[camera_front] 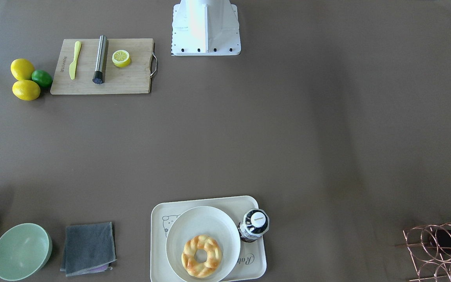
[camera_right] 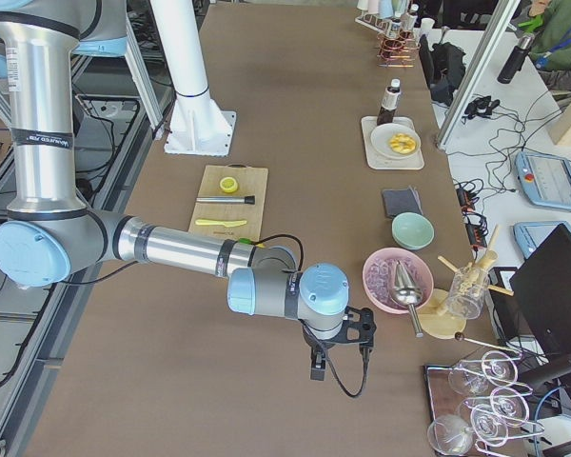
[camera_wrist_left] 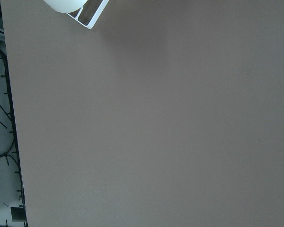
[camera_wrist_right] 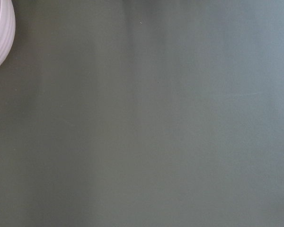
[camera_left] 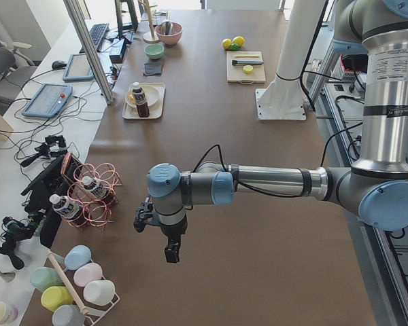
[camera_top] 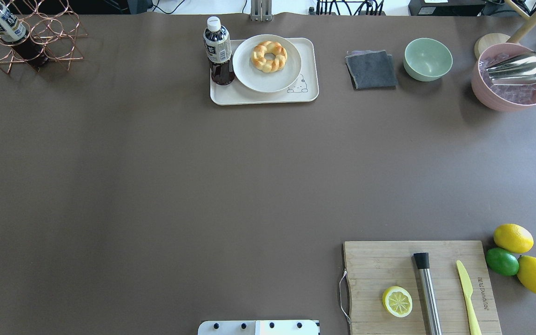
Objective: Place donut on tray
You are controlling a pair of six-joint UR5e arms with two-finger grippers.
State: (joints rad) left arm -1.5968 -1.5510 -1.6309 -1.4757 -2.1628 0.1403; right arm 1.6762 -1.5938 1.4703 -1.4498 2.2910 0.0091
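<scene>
The donut (camera_top: pixel 269 56), a golden twisted ring, lies in a round white shallow bowl (camera_top: pixel 268 79) that stands on the cream tray (camera_top: pixel 249 97) at the table's far edge. It shows the same way in the front-facing view (camera_front: pixel 202 256), with the tray (camera_front: pixel 159 235) under the bowl. A dark drink bottle (camera_top: pixel 218 51) stands on the tray's corner. My left gripper (camera_left: pixel 171 251) shows only in the exterior left view, far from the tray over bare table; it is open. My right gripper (camera_right: pixel 316 365) shows only in the exterior right view, near the pink bowl; it is open.
A wooden cutting board (camera_top: pixel 375 265) holds a lemon half-slice (camera_top: pixel 397 301), a steel muddler and a yellow knife; lemons and a lime (camera_top: pixel 502 261) lie beside it. A grey cloth (camera_top: pixel 371 70), green bowl (camera_top: pixel 428 59), pink ice bowl (camera_top: pixel 512 77) and copper bottle rack (camera_top: pixel 26 37) line the far edge.
</scene>
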